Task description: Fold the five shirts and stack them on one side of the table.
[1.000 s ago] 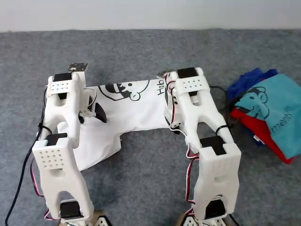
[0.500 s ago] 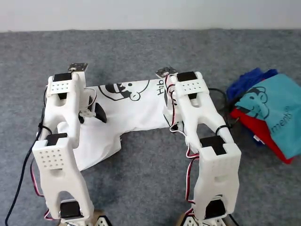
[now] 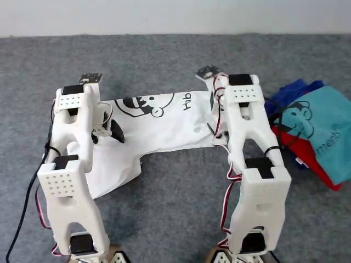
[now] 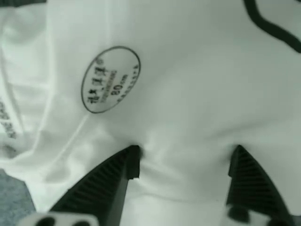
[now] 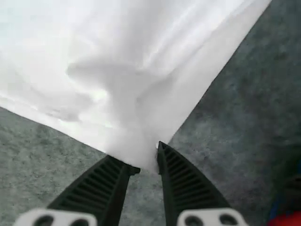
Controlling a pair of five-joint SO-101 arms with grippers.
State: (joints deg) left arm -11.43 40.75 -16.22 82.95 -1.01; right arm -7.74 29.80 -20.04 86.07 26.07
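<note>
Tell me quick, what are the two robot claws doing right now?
Left gripper: open, down on the white shirt, gripping nothing.
Right gripper: shut on the white shirt's edge.

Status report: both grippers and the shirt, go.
Left gripper open over the white shirt. Right gripper shut on its edge. Shirt folded in half lengthwise. Coloured shirt pile lies clear, beside the right arm.

Overhead; wrist cameras apparently hug shirt (image 3: 159,127).
</note>
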